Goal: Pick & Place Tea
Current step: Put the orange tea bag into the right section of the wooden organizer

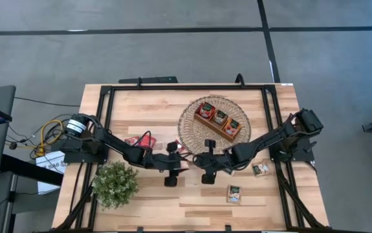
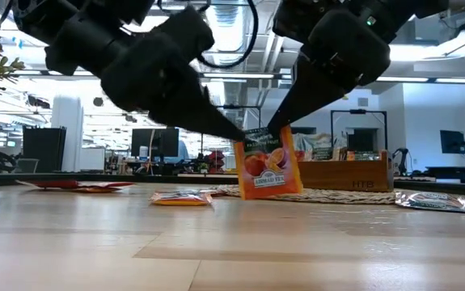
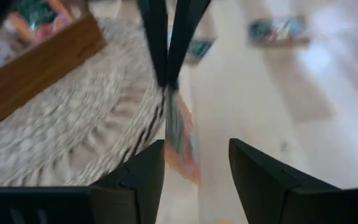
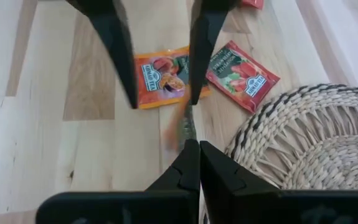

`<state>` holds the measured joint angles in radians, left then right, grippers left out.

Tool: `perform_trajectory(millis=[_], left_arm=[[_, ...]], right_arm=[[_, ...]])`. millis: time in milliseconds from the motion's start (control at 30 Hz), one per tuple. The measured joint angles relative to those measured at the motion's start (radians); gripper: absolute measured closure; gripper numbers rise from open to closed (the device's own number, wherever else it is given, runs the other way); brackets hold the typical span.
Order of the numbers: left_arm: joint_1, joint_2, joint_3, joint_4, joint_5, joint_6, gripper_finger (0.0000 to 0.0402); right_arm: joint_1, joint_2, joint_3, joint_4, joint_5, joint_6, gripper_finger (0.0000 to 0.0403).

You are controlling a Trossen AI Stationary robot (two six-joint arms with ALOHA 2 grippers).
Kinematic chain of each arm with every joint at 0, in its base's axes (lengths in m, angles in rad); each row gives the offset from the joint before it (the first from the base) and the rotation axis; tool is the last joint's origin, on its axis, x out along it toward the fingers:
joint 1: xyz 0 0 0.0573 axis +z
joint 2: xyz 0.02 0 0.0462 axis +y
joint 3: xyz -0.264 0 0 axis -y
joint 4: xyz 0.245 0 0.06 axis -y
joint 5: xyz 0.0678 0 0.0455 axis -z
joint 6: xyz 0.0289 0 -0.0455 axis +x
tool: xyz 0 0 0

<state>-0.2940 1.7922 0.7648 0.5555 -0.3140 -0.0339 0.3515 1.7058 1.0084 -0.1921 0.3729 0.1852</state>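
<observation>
An orange tea sachet [image 2: 268,166] hangs upright between my two grippers, over the bare wood just near of the woven mat [image 1: 195,129]. My right gripper [image 4: 194,144] is shut on it. My left gripper [image 3: 196,149] is open. Its fingers stand on either side of the sachet's upper part, and I cannot tell whether one touches it. More sachets lie flat on the table: an orange one [image 4: 160,78], three red ones [image 4: 241,78], and three green-and-white ones [image 1: 260,169] [image 1: 234,193]. The wooden tray [image 1: 218,120] on the mat holds others. My right gripper pinches the orange sachet by its top edge [image 2: 263,134] between its two fingers, slanting down from the table's right. The sachet hangs upright below the fingertips, edge-on to both wrist views [image 4: 183,127], lifted clear of the table.
A potted plant [image 1: 114,183] stands at the near left. The black frame rails [image 1: 105,116] run along the table's sides and far edge. Red sachets [image 1: 137,140] lie under the left arm. Bare wood lies along the near edge.
</observation>
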Motion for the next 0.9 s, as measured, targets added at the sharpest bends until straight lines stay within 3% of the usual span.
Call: perform_trajectory(millis=[233,500,567,667,900], left_arm=[[0.002,0.072,0.002,0.103,-0.018,-0.003,0.0263],[0.001,0.075,0.001,0.106,-0.035,0.017,0.0383],[0.002,0.075,0.001,0.101,-0.036,0.028,0.0395],[0.001,0.075,0.001,0.099,-0.037,0.03,0.0399],[0.001,0.075,0.001,0.098,-0.036,0.03,0.0401]], right_arm=[[0.0,0.0,0.0,0.01,-0.002,0.0,0.0403],[0.0,0.0,0.0,0.014,-0.004,0.0,0.0402],[0.0,0.001,0.0,0.013,-0.007,0.004,0.0396],[-0.006,0.001,0.0,0.014,-0.011,0.026,0.0364],[-0.008,0.001,0.0,0.015,-0.041,-0.007,0.0241]])
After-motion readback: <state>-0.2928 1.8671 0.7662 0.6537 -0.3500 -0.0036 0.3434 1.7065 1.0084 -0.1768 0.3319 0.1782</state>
